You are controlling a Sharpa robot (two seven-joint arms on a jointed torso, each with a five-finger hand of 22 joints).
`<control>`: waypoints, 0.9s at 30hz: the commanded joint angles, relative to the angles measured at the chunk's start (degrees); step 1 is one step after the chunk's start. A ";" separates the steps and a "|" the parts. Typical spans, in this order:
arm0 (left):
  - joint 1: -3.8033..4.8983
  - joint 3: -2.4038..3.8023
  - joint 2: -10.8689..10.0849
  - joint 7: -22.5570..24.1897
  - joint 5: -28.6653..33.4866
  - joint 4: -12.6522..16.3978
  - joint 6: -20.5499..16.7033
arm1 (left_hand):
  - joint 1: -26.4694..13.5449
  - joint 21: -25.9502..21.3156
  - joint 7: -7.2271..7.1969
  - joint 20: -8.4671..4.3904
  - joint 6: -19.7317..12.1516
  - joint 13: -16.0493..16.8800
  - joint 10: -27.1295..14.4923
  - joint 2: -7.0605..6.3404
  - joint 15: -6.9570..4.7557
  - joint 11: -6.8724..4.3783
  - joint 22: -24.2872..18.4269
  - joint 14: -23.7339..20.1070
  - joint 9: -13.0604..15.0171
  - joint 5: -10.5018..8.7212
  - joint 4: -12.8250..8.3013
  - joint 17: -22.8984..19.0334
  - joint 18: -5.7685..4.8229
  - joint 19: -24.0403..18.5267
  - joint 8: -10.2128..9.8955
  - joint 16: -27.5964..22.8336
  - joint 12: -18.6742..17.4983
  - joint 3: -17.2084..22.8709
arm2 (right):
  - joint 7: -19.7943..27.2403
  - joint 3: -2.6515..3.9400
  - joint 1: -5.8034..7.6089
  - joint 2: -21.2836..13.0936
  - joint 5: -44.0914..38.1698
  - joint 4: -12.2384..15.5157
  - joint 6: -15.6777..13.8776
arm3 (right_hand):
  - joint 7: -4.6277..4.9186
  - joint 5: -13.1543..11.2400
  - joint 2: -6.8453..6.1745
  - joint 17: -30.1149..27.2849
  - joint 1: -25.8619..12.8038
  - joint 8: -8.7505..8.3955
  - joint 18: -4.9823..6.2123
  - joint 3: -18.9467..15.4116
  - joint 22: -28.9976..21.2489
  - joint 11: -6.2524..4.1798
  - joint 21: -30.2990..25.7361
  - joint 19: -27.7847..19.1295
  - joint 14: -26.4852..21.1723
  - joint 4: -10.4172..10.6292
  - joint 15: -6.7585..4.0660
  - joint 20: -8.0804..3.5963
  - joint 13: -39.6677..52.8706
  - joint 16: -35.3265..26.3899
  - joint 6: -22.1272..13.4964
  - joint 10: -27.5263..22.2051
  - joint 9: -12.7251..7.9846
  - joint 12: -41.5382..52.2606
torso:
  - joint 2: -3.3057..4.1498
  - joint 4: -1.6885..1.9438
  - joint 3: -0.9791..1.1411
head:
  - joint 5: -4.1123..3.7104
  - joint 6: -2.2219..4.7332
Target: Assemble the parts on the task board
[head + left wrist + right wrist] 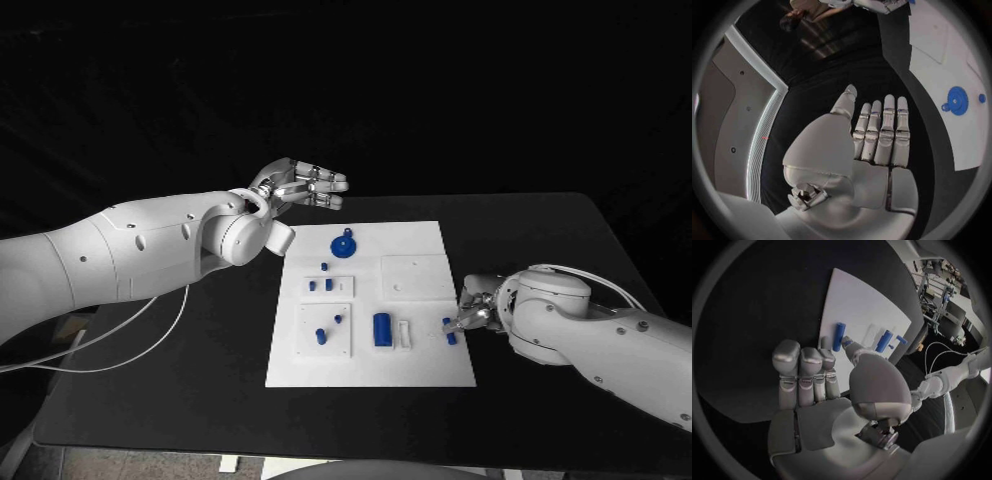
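your left hand (300, 187) hovers empty past the task board (426, 370), fingers straight and close together; your right hand (473, 313) is about to pinch a small blue peg (450, 331) at the board's right edge.

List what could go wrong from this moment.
1. The right hand is about to pinch a small blue part at the task board's edge; with so slim a hold, it may slip or tilt.
2. A blue cylinder lies close by; the fingers could knock it as they move in.
3. The left hand hovers open beyond the board, near the round blue part, which a careless descent might shove.
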 commanded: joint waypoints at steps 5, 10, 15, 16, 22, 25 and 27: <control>0.08 0.03 0.15 0.07 -0.61 0.14 0.80 | 0.02 0.33 0.35 0.22 -0.19 0.06 -0.19 0.23 0.10 0.00 -0.10 -0.34 0.00 0.07 0.08 0.03 0.35 -0.31 -0.02 -0.10 -0.10 0.06 | -2.41 -1.53 -0.62 1.27 -1.63 -0.67 0.66 | -0.37 0.16 -0.01 0.03 0.51 -0.19 -0.71 -0.27 5.99 -0.57 -0.28 2.77 0.11 -1.50 -0.24 -0.20 -0.14 0.00 0.24 -0.06 6.03 -0.12 | -0.02 0.22 0.11 | -0.04 -0.39; 0.09 0.03 -0.01 -0.28 -1.24 0.15 0.58 | -0.06 0.44 0.38 0.22 -0.21 0.06 -0.24 0.10 0.10 0.02 -0.21 -0.31 0.00 0.06 0.19 0.04 0.37 -0.27 -0.01 -0.09 -0.10 -0.07 | -2.52 -1.98 -0.91 1.80 -2.11 -1.12 1.26 | -0.20 0.23 -0.11 0.03 0.89 -0.19 -0.68 -0.37 5.99 -0.42 -0.31 2.76 0.11 -2.09 -0.17 -0.16 0.24 0.00 -0.23 -0.34 6.41 0.26 | -0.05 0.18 0.05 | 0.11 -0.59; 0.09 0.03 -0.12 -0.52 -2.12 0.19 0.32 | -1.38 0.48 0.51 0.28 -0.58 0.08 -0.21 -1.13 0.16 0.07 -0.31 -0.27 0.01 -0.17 1.07 0.08 0.37 -0.29 0.00 -0.09 -0.08 -0.74 | -2.65 -2.33 -1.15 2.24 -2.75 -1.69 1.71 | 0.29 3.94 -0.29 0.05 1.22 -0.23 -0.53 -0.45 6.00 -0.13 -0.36 2.73 0.04 -3.14 -0.07 -0.07 -0.07 -0.06 -1.81 -1.19 6.23 -0.69 | -0.07 0.09 0.07 | 0.24 -0.80; 0.09 0.03 -0.14 -0.56 -2.21 0.20 0.28 | -1.43 0.50 0.52 0.28 -0.62 0.08 -0.18 -1.25 0.17 0.07 -0.33 -0.29 0.02 -0.20 1.21 0.08 0.38 -0.28 0.01 -0.09 -0.09 -0.68 | -2.66 -2.37 -1.19 2.31 -2.83 -1.78 1.72 | 0.46 5.12 -0.32 0.12 1.34 -0.25 -0.49 -0.42 6.00 -0.07 -0.36 2.71 0.05 -3.56 -0.01 -0.05 -0.18 0.00 -2.27 -1.32 6.09 -0.92 | -0.06 0.07 0.07 | 0.26 -0.82; 0.10 0.03 -0.21 -0.88 -2.64 0.26 0.03 | -1.66 0.56 0.67 0.31 -0.94 0.08 -0.19 -2.03 0.19 0.11 -0.50 -0.29 0.00 -0.29 2.03 0.12 0.39 -0.31 -0.01 -0.09 -0.07 -0.25 | -2.68 -2.70 -1.48 2.93 -3.52 -2.77 1.36 | 1.16 10.15 0.14 0.45 1.49 -0.27 -0.18 0.63 6.01 0.30 -0.37 2.64 -0.02 -6.84 0.15 0.19 -0.27 0.08 -4.08 -1.87 5.20 -1.43 | -0.15 0.05 0.06 | 0.32 -0.92; 0.10 0.03 -0.21 -0.97 -2.71 0.28 -0.04 | -1.66 0.56 0.67 0.31 -0.94 0.08 -0.19 -2.03 0.19 0.11 -0.50 -0.29 0.00 -0.29 2.03 0.12 0.39 -0.31 -0.01 -0.09 -0.07 -0.25 | -2.66 -2.89 -1.71 3.22 -3.72 -3.29 1.01 | 1.39 11.77 0.67 0.65 1.30 -0.26 -0.05 2.03 6.02 0.38 -0.26 2.63 0.01 -8.63 0.23 0.30 -0.12 0.11 -4.65 -1.95 4.66 -1.33 | -0.13 0.06 0.03 | 0.26 -0.93; 0.10 0.03 -0.22 -1.01 -2.73 0.30 -0.06 | -1.66 0.56 0.67 0.31 -0.94 0.08 -0.19 -2.03 0.19 0.11 -0.50 -0.29 0.00 -0.29 2.03 0.12 0.39 -0.31 -0.01 -0.09 -0.07 -0.25 | -2.65 -2.96 -1.81 3.29 -3.73 -3.41 0.87 | 1.48 16.09 1.26 0.71 1.98 -0.26 -0.03 3.34 6.05 0.38 -0.19 2.61 0.00 -10.10 0.24 0.28 -0.05 0.12 -4.75 -2.14 4.39 -1.34 | -0.13 0.07 0.04 | 0.30 -0.98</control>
